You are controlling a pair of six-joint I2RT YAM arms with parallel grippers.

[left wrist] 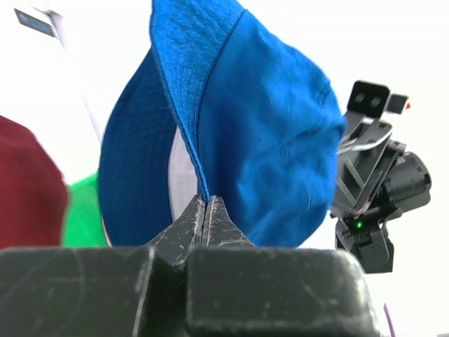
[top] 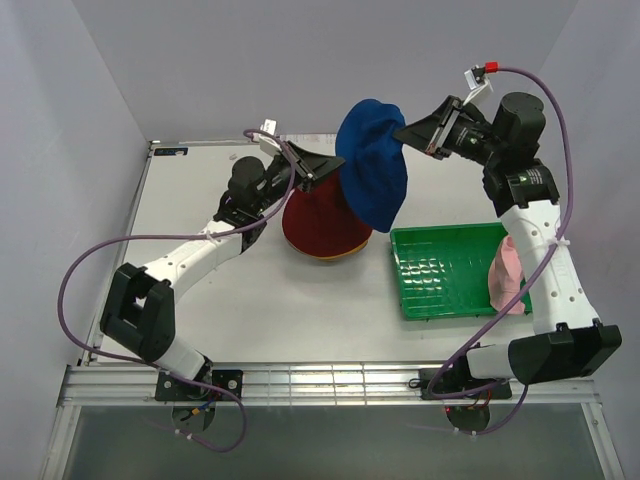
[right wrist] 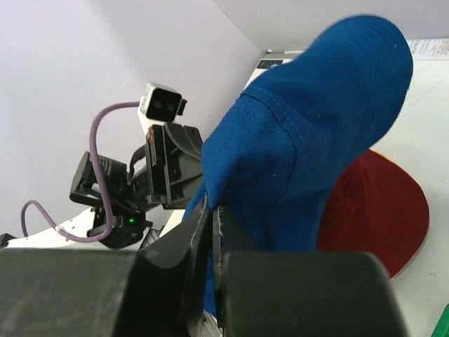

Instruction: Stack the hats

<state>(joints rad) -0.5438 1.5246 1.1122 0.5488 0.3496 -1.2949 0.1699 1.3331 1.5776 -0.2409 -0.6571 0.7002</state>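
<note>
We see white link shells and black joints on the left arm (top: 190, 255) and right arm (top: 540, 240), each trailing a purple cable (top: 75, 270). The left tool (left wrist: 207, 210) and right tool (right wrist: 210, 217) are scuffed black, and we note a green light (left wrist: 358, 225) behind each.

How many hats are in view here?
3: blue hat held aloft by left gripper and right gripper; dark red hat on the table below; pink hat at green tray's right edge. Others may be hidden underneath.
</note>
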